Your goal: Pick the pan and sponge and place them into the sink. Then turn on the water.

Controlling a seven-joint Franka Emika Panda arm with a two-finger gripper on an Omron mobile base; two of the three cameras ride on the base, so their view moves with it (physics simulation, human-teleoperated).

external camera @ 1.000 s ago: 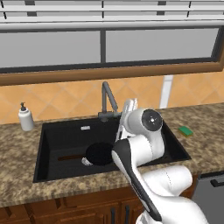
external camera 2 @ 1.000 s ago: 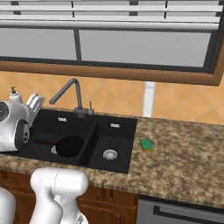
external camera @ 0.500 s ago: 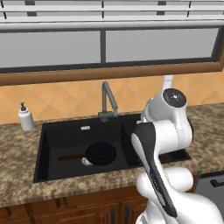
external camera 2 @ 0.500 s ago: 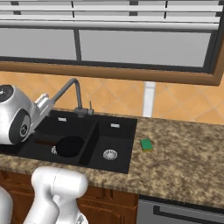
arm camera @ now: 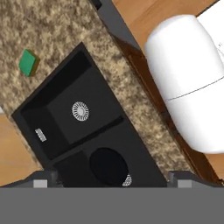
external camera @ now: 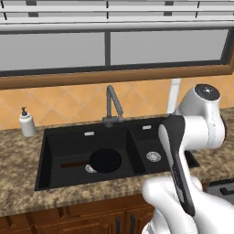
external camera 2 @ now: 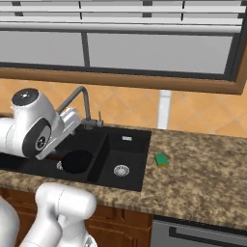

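**Pan done, sponge next**

Swinging right over the last second, my arm left the pan (external camera: 105, 160) lying in the sink's (external camera: 55, 179) larger basin. I had the gripper (arm camera: 113, 183) wide open, empty. Sponge (external camera 2: 161, 159) sat on the counter (external camera 2: 202, 169); faucet (external camera: 112, 104) untouched.

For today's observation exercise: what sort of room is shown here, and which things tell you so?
Most likely a home kitchen, computer-rendered. A black double-basin sink with a tall faucet is set in a speckled stone counter. A frying pan lies in the larger basin, and a green sponge rests on the counter beside the sink.
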